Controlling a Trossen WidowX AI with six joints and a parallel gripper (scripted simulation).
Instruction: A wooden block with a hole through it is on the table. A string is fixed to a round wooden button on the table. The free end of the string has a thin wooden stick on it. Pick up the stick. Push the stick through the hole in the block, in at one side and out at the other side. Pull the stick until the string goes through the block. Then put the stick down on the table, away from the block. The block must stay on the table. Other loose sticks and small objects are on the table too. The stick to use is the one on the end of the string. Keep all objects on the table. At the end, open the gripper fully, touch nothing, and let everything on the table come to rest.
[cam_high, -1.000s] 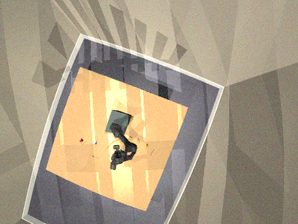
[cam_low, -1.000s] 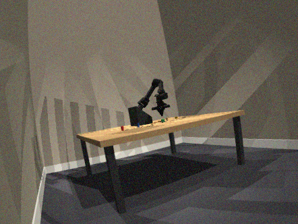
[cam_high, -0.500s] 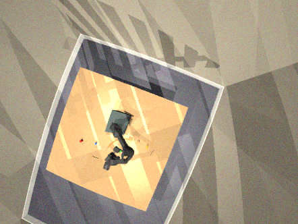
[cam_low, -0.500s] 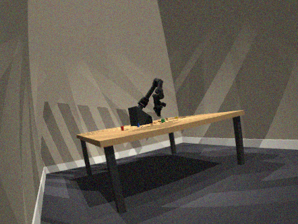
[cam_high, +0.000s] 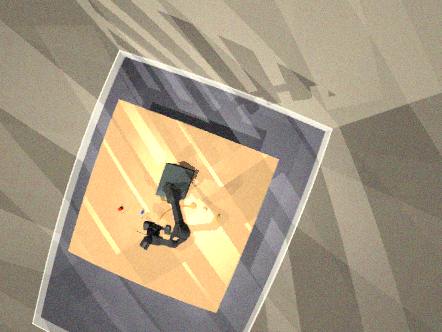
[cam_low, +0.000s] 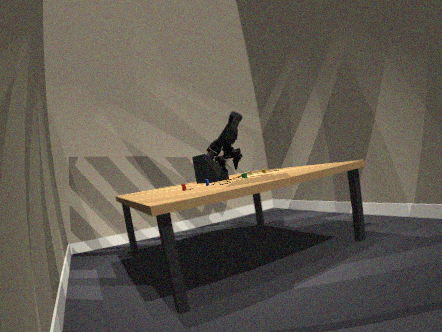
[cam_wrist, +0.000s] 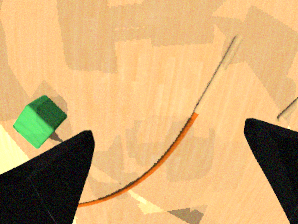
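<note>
In the wrist view, the thin dark stick (cam_wrist: 215, 75) lies on the table, slanting up and right from the end of the orange string (cam_wrist: 172, 149). The string curves down and left until the left finger hides it. My gripper (cam_wrist: 169, 132) is wide open and empty above the table. The string's end and the stick's lower end show between and slightly beyond its fingertips. A small round wooden thing (cam_high: 194, 205), apparently the button, lies right of the arm in the top view. I cannot make out the holed block in any view.
A green block (cam_wrist: 40, 121) (cam_low: 244, 175) lies left of the fingers. Another thin stick (cam_wrist: 288, 108) shows at the wrist view's right edge. A red object (cam_high: 120, 208) (cam_low: 183, 187), a blue one (cam_high: 142, 212) (cam_low: 207, 182) and a yellow one (cam_high: 218, 217) (cam_low: 264, 171) are on the table.
</note>
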